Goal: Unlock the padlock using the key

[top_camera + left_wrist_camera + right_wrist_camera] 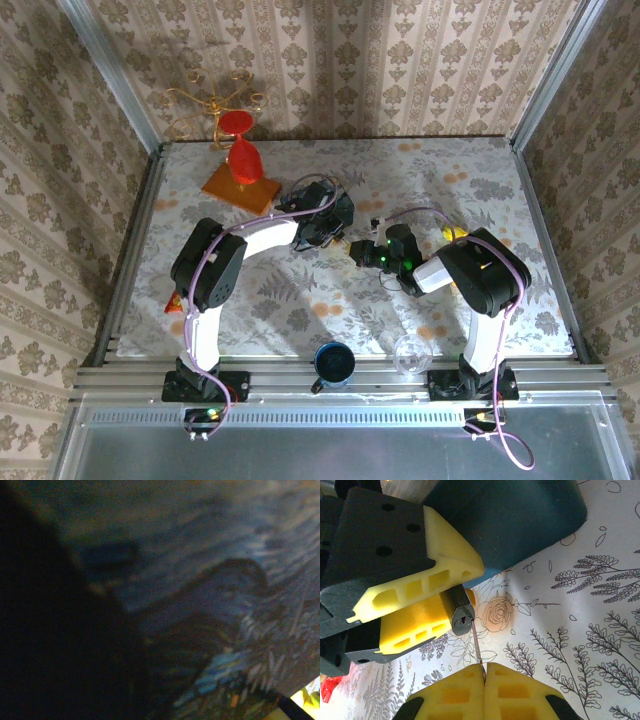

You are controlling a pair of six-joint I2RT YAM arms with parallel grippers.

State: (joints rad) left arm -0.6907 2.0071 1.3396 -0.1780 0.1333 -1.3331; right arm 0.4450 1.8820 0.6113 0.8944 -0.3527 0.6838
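A floral tabletop (300, 300) sits between damask-papered walls (350, 60). From above, I see my claws meeting mid-tabletop. My right wrist camera reveals more: my left claw (457, 597) clamps the padlock (461, 611) beside a blue tin (520, 520). My right claw (485, 672), fingers pressed together, pinches the key (476, 647), with the padlock just ahead.

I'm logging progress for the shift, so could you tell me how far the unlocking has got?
Done: the left hand grips the padlock, and the right hand pinches the key. Under way: key tip at the keyhole face. Left: insert it, turn, pop the lock open.
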